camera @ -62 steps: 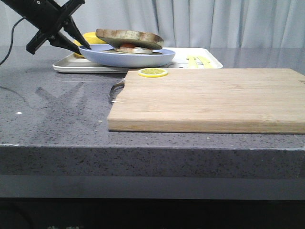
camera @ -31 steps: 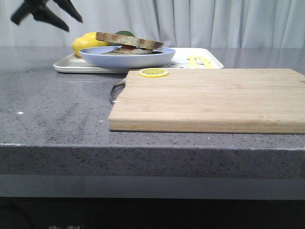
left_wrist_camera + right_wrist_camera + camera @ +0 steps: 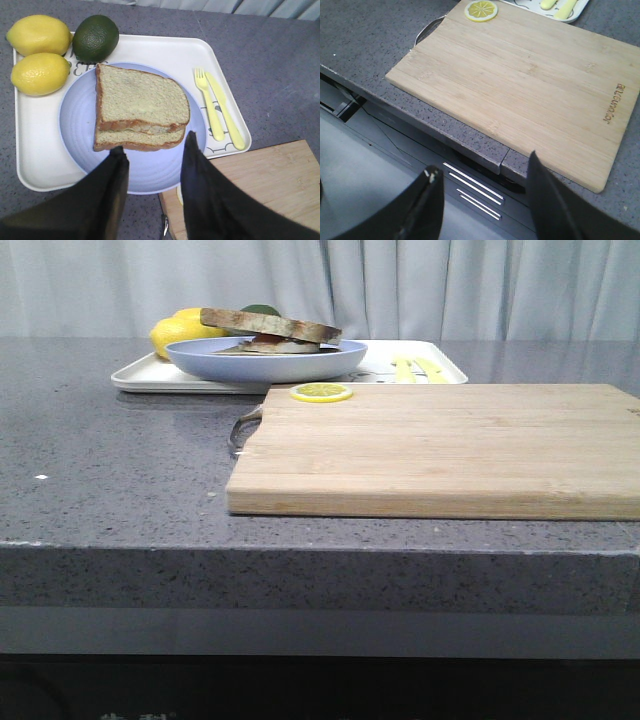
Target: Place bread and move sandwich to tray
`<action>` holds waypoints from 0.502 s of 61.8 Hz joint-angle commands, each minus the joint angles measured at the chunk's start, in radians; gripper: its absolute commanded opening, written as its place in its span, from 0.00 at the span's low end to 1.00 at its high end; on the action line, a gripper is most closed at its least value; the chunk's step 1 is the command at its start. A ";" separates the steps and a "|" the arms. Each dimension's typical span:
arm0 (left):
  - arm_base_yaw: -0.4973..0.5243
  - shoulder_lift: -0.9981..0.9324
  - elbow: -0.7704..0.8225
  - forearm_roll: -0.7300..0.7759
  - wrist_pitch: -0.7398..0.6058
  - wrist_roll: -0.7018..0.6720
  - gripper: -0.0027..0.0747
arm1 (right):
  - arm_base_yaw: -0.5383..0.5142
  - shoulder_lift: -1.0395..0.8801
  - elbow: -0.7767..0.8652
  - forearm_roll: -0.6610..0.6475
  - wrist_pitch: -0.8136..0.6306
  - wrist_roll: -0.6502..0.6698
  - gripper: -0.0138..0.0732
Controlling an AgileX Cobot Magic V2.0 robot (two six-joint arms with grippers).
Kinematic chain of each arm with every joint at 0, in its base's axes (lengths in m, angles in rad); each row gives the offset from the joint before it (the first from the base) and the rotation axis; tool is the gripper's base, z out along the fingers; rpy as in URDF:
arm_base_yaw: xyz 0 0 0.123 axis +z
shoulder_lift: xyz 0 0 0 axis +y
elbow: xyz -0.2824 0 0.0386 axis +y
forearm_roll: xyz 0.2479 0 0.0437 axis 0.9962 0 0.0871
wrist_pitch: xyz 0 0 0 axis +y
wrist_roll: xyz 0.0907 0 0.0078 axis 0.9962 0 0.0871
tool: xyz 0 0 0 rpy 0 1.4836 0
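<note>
Landmark: wooden cutting board [image 3: 440, 448], nearest the table's front edge; bare except 1 lemon slice [image 3: 321, 392] at its far left corner. Metal handle loop [image 3: 243, 429] on the board's left end.

Beyond the board's far edge: the tray [image 3: 150, 49], white, low rim, cartoon print partly covered. On it, light-blue plate [image 3: 80, 120] holding the sandwich [image 3: 140, 127]; the bread [image 3: 137, 95] lies on top as upper slice, pale greenish-tan crumb, golden-brown crust, slightly offset from the lower slice. Front view shows a bit of white and orange between the 2 slices.

Also on the tray: yellow fork [image 3: 209, 102] and knife [image 3: 225, 111] on the side nearer the board's middle; 2 lemons [image 3: 41, 73] and 1 dark green avocado [image 3: 95, 37] on the side away from it.

Left gripper [image 3: 152, 150] above the plate's near rim, fingers apart, holding nothing. Right gripper [image 3: 482, 172] off the board's near edge, over the table front, fingers apart, empty.
</note>
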 commanded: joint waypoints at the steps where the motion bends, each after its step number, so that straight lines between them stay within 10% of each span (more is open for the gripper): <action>1: -0.021 -0.156 0.123 -0.011 -0.153 0.046 0.34 | -0.006 0.005 -0.022 -0.004 -0.061 -0.004 0.62; 31: -0.023 -0.761 0.867 -0.011 -0.393 0.282 0.34 | -0.006 0.005 -0.022 -0.004 -0.061 -0.004 0.62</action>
